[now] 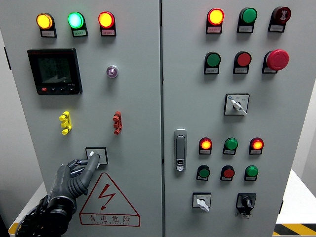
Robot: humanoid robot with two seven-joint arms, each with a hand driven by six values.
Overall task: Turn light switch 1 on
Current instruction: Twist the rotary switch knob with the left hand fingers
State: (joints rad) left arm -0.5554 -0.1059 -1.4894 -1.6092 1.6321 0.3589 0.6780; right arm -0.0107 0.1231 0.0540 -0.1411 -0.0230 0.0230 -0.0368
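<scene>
A: Where's the switch?
B: Rotary switch at seven o'clock on the left door, above the warning sticker.
A: Robot hand?
B: Left robot hand pinches its white lever, fingers closed around it, probably for twisting. Right one isn't visible.

Grey control cabinet, two door panels, vertical seam at centre. Left panel carries three lit indicator lamps, a dark display meter, a yellow clip, a red clip, a rotary switch and a hazard triangle label. Right panel carries a door latch.
</scene>
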